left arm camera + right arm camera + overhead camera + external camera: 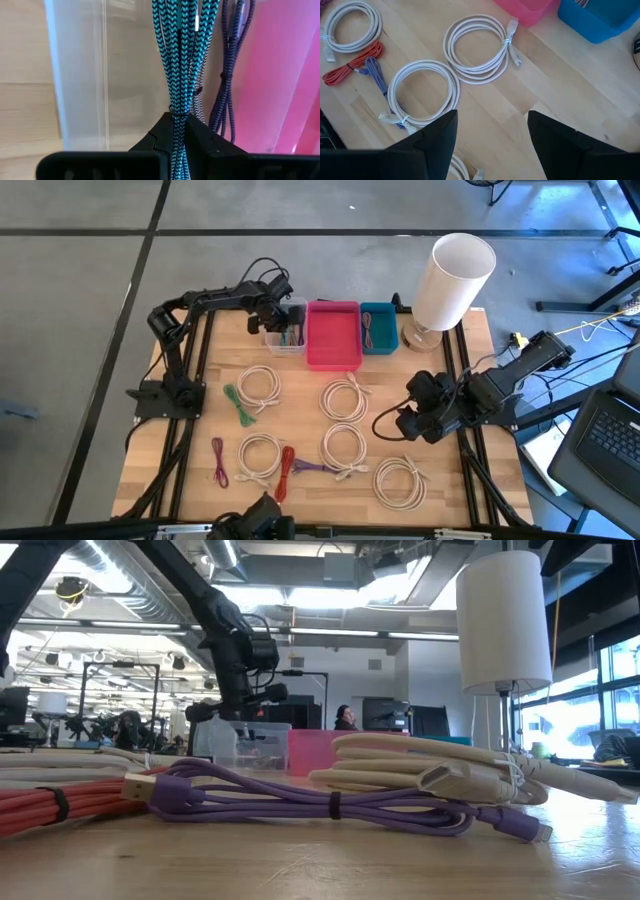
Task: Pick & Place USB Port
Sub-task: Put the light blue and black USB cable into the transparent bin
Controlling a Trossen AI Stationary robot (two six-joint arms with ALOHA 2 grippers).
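My left gripper (179, 119) is at the table's far side, over the clear bin (284, 338), shut on a bundle of teal braided cable (182, 55). The bundle reaches down into the bin, beside a purple braided cable (227, 85) that lies in it. A pink bin (333, 335) and a blue bin (379, 327) stand to the right of the clear one. My right gripper (492, 130) is open and empty above the table's right part, over white coiled cables (480, 47). My left gripper pinches the teal cable bundle between its two fingers at a bound spot (178, 111) where the strands are gathered. The fingers come from above, pointing down into the clear bin, and lie along the bundle. The strands hang below the fingers inside the bin.
Several white cable coils (345, 398) lie on the wooden table, with a green cable (240, 402), a red one (286, 472) and purple ones (218, 462). A tall white lamp (455, 280) stands at the far right corner. A laptop (610, 430) sits off the table's right side.
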